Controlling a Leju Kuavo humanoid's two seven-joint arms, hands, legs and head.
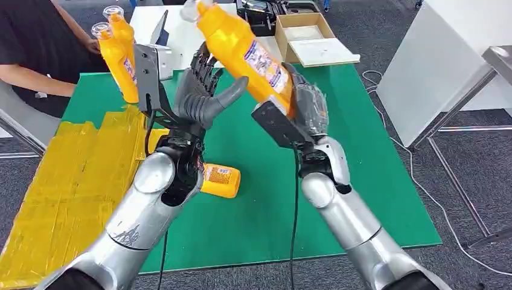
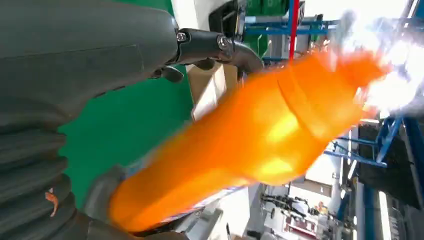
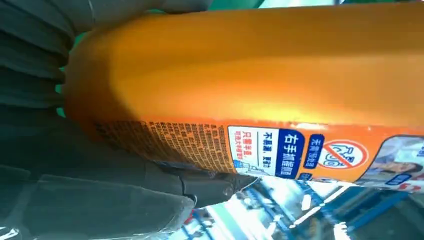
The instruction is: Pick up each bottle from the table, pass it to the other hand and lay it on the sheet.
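Note:
My right hand (image 1: 302,104) grips an orange bottle (image 1: 244,51) by its lower body and holds it raised and tilted over the green table, cap toward the far left. In the right wrist view the same bottle (image 3: 260,85) lies across the right hand (image 3: 100,200). My left hand (image 1: 205,90) is lifted just left of the bottle with fingers spread and thumb stretched toward it. In the left wrist view the bottle (image 2: 240,150) is close in front of the left hand (image 2: 75,75). A second orange bottle (image 1: 221,180) lies on the table, partly behind my left forearm. The yellow sheet (image 1: 72,175) covers the table's left side.
A person (image 1: 36,54) sits at the far left corner beside two more orange bottles (image 1: 118,51) standing upright on the table. A cardboard box (image 1: 305,36) stands beyond the green table (image 1: 338,151). A white table leg (image 1: 450,121) and cables are on the right.

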